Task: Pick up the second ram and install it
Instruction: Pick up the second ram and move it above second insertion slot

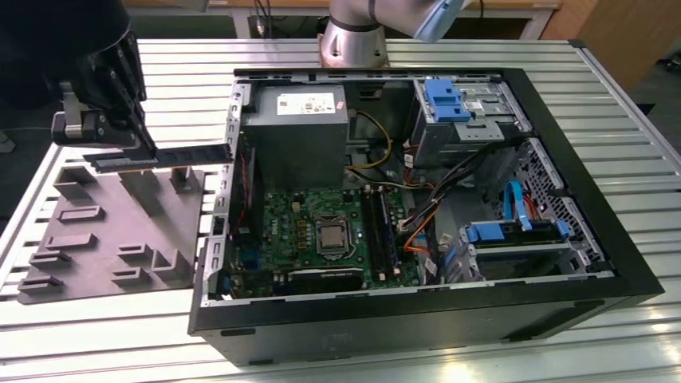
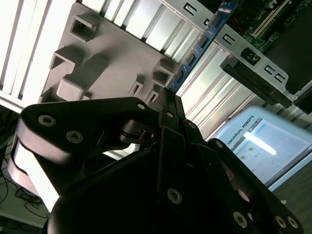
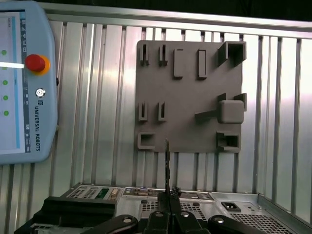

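ram (image 1: 181, 155) looks light, stiff, kinda fragile. gripper (image 1: 139, 149) is clamped on its flat faces near the middle, holding it level over the grey tray (image 1: 107, 235).

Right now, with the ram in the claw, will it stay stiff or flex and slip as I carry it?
Probably stiff: the second ram juts straight from the claw without drooping. Likely light: it looks very thin edge-on in the first wrist view. Gripped near the middle above the grey tray, it could pivot if bumped.
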`<act>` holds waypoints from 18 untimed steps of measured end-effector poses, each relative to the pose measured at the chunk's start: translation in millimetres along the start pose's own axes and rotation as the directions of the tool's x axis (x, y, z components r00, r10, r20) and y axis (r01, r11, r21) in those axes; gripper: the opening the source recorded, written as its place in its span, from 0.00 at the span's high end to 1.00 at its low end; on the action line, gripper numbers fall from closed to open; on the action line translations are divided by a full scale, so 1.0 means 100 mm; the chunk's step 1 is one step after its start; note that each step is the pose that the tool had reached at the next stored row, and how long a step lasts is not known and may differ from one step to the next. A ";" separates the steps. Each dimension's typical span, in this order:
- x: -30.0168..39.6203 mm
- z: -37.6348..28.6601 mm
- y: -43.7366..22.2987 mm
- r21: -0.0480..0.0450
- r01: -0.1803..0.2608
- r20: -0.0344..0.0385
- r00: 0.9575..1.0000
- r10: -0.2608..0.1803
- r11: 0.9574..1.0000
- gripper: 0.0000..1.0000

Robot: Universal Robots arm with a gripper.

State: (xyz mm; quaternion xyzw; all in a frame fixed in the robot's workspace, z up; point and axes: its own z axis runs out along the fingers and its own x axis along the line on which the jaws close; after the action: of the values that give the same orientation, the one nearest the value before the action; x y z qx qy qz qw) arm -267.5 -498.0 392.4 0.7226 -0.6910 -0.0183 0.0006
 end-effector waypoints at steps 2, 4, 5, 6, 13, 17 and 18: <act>0.001 -0.001 -0.025 0.000 0.000 0.000 1.000 0.000 1.000 0.89; 0.002 -0.001 -0.053 0.000 0.000 0.000 1.000 0.000 1.000 0.89; 0.002 -0.002 -0.066 0.000 0.000 0.000 1.000 0.000 1.000 0.89; 0.003 -0.002 -0.080 0.000 0.000 0.000 1.000 0.000 1.000 0.89; 0.006 -0.004 -0.171 0.000 0.000 0.000 1.000 0.000 1.000 0.89; 0.006 -0.006 -0.216 0.000 0.000 0.000 1.000 0.000 1.000 0.89; 0.006 -0.006 -0.228 0.000 0.000 0.000 1.000 0.000 1.000 0.89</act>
State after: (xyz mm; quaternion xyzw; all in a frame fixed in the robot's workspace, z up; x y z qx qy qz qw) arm -244.7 -497.6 392.4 0.7227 -0.6910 -0.0183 0.0006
